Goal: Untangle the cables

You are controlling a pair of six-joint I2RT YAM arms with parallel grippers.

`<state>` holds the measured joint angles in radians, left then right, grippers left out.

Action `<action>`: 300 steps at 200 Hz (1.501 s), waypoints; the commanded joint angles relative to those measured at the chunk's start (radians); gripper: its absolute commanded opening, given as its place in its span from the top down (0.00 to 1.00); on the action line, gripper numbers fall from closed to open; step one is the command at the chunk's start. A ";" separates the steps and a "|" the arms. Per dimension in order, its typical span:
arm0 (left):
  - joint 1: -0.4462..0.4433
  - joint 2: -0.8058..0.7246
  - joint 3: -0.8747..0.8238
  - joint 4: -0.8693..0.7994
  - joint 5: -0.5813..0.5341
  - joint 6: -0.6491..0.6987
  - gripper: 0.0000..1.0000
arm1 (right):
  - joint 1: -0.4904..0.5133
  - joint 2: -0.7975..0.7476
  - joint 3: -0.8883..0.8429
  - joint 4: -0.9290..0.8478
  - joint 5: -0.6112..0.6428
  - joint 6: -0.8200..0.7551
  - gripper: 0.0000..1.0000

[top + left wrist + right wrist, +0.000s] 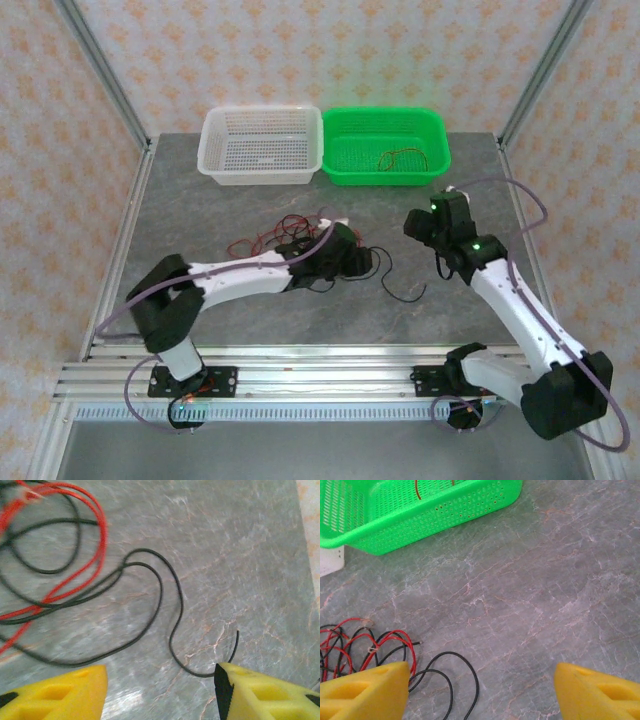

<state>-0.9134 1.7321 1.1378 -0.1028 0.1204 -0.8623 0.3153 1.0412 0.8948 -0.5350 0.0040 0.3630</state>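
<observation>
The cables (pixel 275 236) lie as one tangle on the table (pixel 200 200), in front of the white basket (pixel 260 145). Red loops form the tangle's left end. Its long axis runs left to right across the table. The left gripper (pixel 161 666) hangs low over the right part of the tangle, jaws apart and clamping nothing. This placement probably sets up a pick of a single black strand (pixel 179 597), which snakes clear of the red loops. The strand's free end sits just beside the right-hand finger and points away from the gripper. One red strand (pixel 400 158) lies in the green basket (pixel 432 135), probably the drop point for separated strands. The right gripper (pixel 482 664) stands off to the tangle's right, jaws wide and empty, probably ready to hold or pull.
</observation>
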 commanded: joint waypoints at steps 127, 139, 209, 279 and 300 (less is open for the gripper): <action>-0.010 0.573 0.640 -0.448 -0.210 0.346 0.49 | -0.003 -0.136 -0.092 0.018 0.001 0.114 0.30; -0.012 0.582 0.643 -0.449 -0.210 0.350 0.55 | -0.003 -0.139 -0.093 0.016 0.001 0.113 0.30; -0.013 0.557 0.620 -0.412 -0.199 0.356 1.00 | -0.003 -0.180 -0.136 0.039 -0.082 0.148 0.33; -0.017 0.266 0.588 -0.396 -0.219 0.364 1.00 | -0.003 -0.207 -0.261 0.200 -0.275 0.246 0.35; -0.018 0.151 0.584 -0.395 -0.222 0.367 1.00 | -0.003 -0.207 -0.311 0.276 -0.291 0.304 0.38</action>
<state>-0.9215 2.0815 1.6985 -0.5266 -0.0662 -0.5137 0.3088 0.8276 0.6476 -0.3340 -0.2249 0.5911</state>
